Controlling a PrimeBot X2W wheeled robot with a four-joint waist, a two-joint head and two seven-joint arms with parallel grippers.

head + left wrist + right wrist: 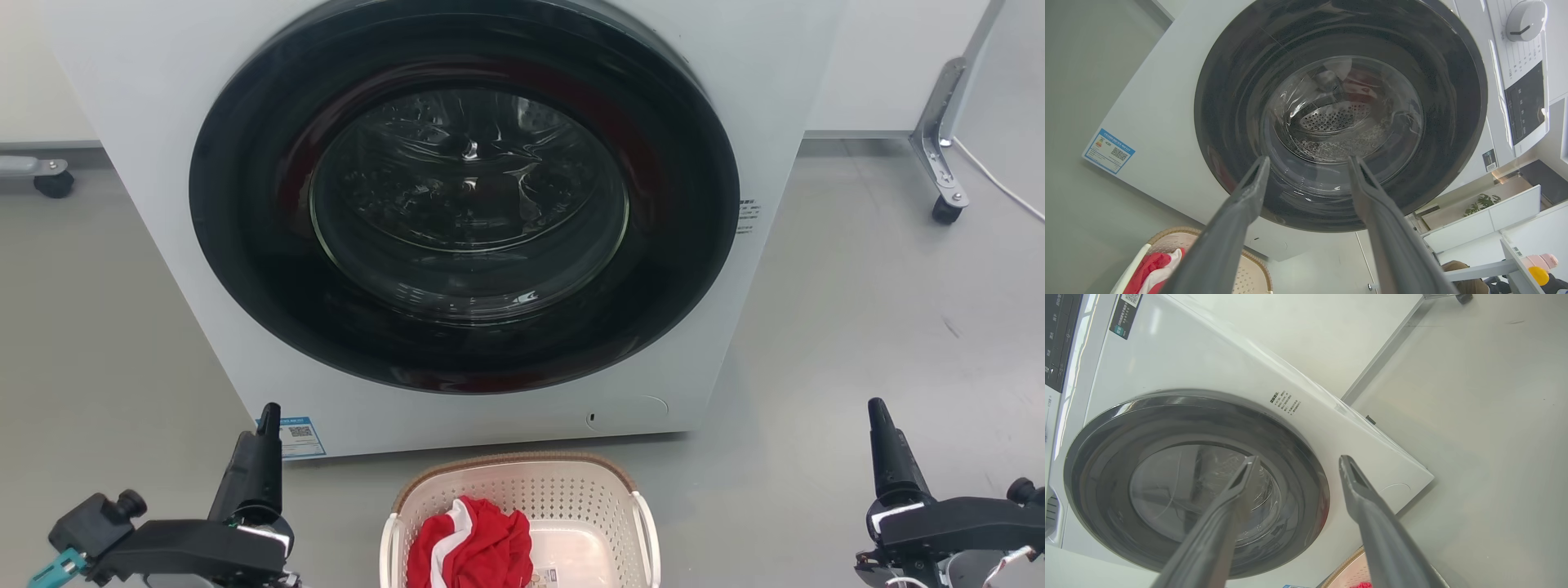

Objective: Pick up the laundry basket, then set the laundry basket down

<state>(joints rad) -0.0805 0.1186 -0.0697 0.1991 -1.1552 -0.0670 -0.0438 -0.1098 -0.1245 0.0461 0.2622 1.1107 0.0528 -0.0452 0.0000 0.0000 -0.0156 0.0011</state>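
Head view. Smooth grey floor (857,327) in front of a white washing machine (163,122); round dark door (465,204) shut, glass glinting. At lower left corner of machine front, a blue label (298,437) with a QR code; print too small to read. Right of door, a few lines of small print (749,216), also unreadable. On floor just before the machine, the laundry basket (514,461), near half cut off by bottom edge; red and white cloth (473,543) heaped in its left half. To its left the left gripper (268,412), well off to its right the right gripper (878,408); both clear of the rim, fingers pointing at the machine. Seen edge-on here, so gap not readable.

Left wrist view. Same door looked up at, drum holes visible through glass. Left gripper spread wide, nothing between fingers. Blue label at left, text still illegible. White dial (1526,20) and dark control panel (1527,102) at upper right, markings too faint to read. Laundry basket in bottom left corner, partly hidden behind left finger, not touched.

Right wrist view. Machine tilted across frame, floor at right. Right gripper wide apart, empty. Dark sticker (1126,312) with QR code at top left, writing unreadable. Sliver of basket rim and red cloth at bottom edge, between finger bases, mostly cut off.
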